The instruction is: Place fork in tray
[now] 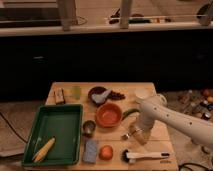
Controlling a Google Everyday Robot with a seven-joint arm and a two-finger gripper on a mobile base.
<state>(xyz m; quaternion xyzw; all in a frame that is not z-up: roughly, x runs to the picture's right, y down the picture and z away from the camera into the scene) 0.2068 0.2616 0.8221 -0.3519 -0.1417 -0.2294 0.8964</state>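
Observation:
The dark green tray (67, 117) lies at the table's left side, with a yellow corn cob (43, 149) in its near left corner. My gripper (134, 134) points down at the tabletop right of the orange bowl (108, 114), well to the right of the tray. A small pale sliver (126, 136) at the gripper's tip may be the fork; it is mostly hidden by the gripper. The white arm (170, 117) comes in from the right.
A white-handled brush (146, 156) lies near the front edge. A red-orange ball (105, 152), a grey sponge (90, 150) and a small metal cup (89, 127) sit between tray and gripper. A dark bowl (98, 95), a green cup (76, 91) and a white bowl (142, 94) stand at the back.

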